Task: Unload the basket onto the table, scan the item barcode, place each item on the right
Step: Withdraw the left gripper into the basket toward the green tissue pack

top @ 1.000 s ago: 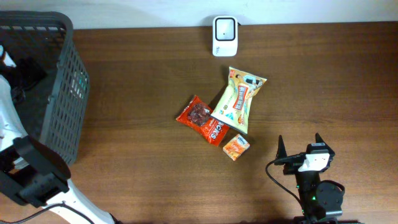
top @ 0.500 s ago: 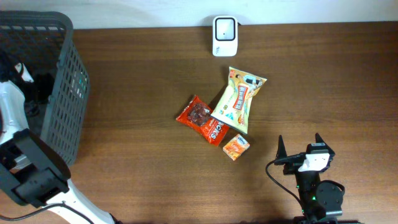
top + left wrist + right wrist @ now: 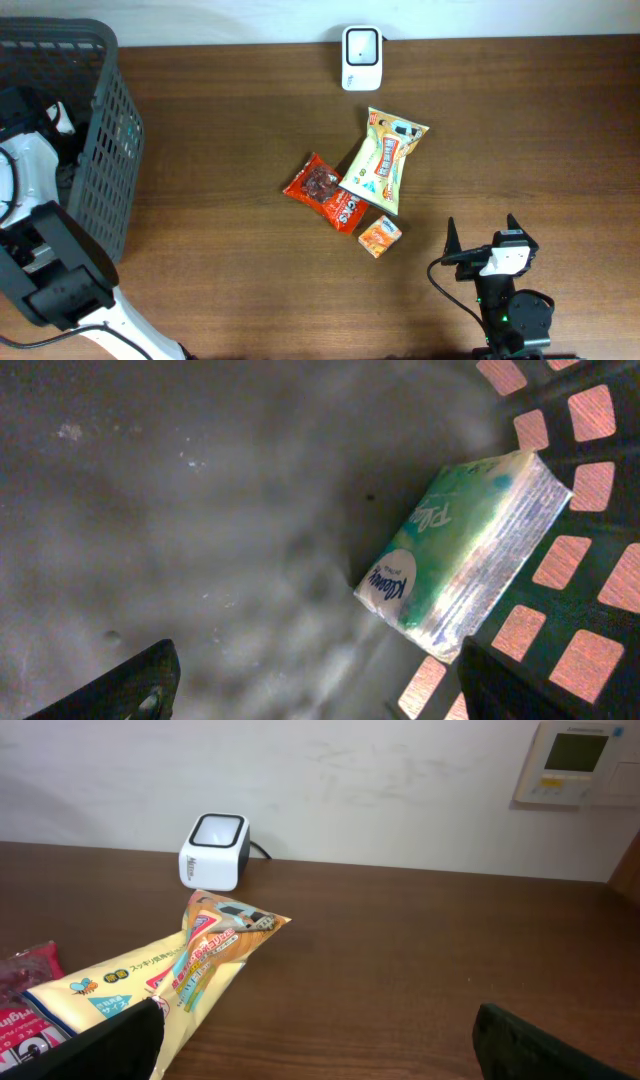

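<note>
The white barcode scanner (image 3: 361,58) stands at the table's far edge, also seen as a scanner (image 3: 213,851) in the right wrist view. A yellow snack bag (image 3: 384,160), a red packet (image 3: 325,192) and a small orange packet (image 3: 380,236) lie mid-table. My left gripper (image 3: 320,690) is open inside the dark basket (image 3: 100,150), above its floor, holding nothing. A green tissue pack (image 3: 460,560) lies against the basket wall ahead of it. My right gripper (image 3: 483,240) is open and empty near the front edge, right of the orange packet.
The basket's mesh wall (image 3: 590,580) rises close on the right of my left gripper. A wall control panel (image 3: 572,760) hangs behind the table. The yellow snack bag lies partly between my right gripper and the scanner.
My left arm has shifted rightward inside the basket, toward its right wall. The right arm and the items on the table have not moved.
</note>
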Action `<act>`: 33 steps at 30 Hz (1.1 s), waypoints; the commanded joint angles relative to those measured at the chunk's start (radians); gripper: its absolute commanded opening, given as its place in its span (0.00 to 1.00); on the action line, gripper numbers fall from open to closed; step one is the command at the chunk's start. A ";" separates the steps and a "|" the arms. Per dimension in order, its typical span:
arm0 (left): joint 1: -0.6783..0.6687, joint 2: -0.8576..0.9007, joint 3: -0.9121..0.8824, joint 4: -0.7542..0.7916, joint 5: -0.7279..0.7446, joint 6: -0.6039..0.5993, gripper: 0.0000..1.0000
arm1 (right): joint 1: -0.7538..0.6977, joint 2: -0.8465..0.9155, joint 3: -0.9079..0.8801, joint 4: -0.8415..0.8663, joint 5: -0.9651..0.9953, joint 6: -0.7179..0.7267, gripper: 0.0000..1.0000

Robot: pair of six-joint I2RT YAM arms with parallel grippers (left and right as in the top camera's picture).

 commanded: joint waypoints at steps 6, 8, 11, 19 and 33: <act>-0.015 0.010 -0.013 -0.003 0.023 0.021 0.84 | -0.005 -0.006 -0.008 -0.004 0.005 0.008 0.98; -0.015 0.027 -0.018 -0.003 0.032 0.021 0.76 | -0.005 -0.006 -0.008 -0.004 0.005 0.008 0.98; -0.015 0.054 -0.018 -0.002 0.048 0.021 0.72 | -0.005 -0.006 -0.008 -0.004 0.005 0.008 0.98; -0.015 0.068 -0.017 0.032 0.049 0.021 0.57 | -0.005 -0.006 -0.008 -0.004 0.005 0.008 0.98; -0.015 0.069 -0.018 0.111 0.113 0.021 0.40 | -0.005 -0.006 -0.008 -0.004 0.005 0.008 0.98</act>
